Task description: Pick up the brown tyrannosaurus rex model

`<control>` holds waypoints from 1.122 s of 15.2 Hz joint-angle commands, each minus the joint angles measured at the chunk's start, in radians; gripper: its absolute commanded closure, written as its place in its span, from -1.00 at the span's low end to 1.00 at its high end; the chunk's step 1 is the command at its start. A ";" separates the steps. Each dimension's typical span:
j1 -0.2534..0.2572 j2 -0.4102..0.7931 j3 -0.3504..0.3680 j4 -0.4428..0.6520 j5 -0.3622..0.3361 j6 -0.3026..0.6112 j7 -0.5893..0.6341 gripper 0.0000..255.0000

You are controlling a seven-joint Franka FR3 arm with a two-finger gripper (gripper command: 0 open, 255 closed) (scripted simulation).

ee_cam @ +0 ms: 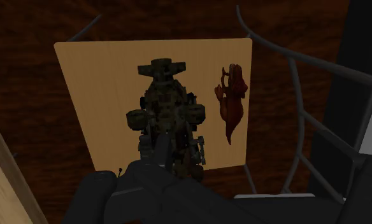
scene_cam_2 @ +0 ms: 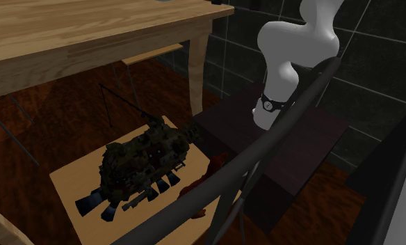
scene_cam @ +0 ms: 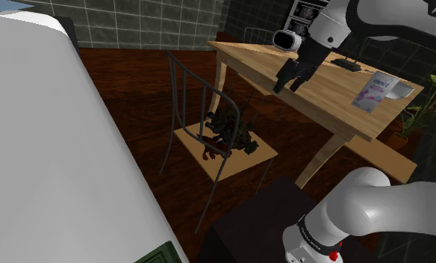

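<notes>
Hand (scene_cam: 286, 87) open, fingers apart and empty, up in the shoulder view's upper middle in front of the wooden counter (scene_cam: 336, 101). Lower centre, the brown tyrannosaurus rex model (ee_cam: 232, 98) lies on the wooden chair seat (ee_cam: 95, 83), just beside a camouflage helicopter model (ee_cam: 165, 108), not touching it.

All 3 views are dim. In the shoulder view the pale wooden tabletop (scene_cam: 336, 90) catches the most light, seemingly from above, while the dark red-brown floor (scene_cam: 284, 142) beneath it lies in shadow. In the wrist view the light wooden chair seat (ee_cam: 102, 95) is evenly lit, yet the dark camouflage-patterned helicopter model (ee_cam: 165, 105) on it reads as a murky mass.
</notes>
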 commanded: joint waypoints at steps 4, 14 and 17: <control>0.010 0.070 -0.004 -0.035 0.010 0.077 -0.017 -1.00; 0.046 0.362 -0.014 -0.081 0.052 0.322 -0.082 -1.00; 0.058 0.465 -0.016 -0.072 0.068 0.388 -0.105 -1.00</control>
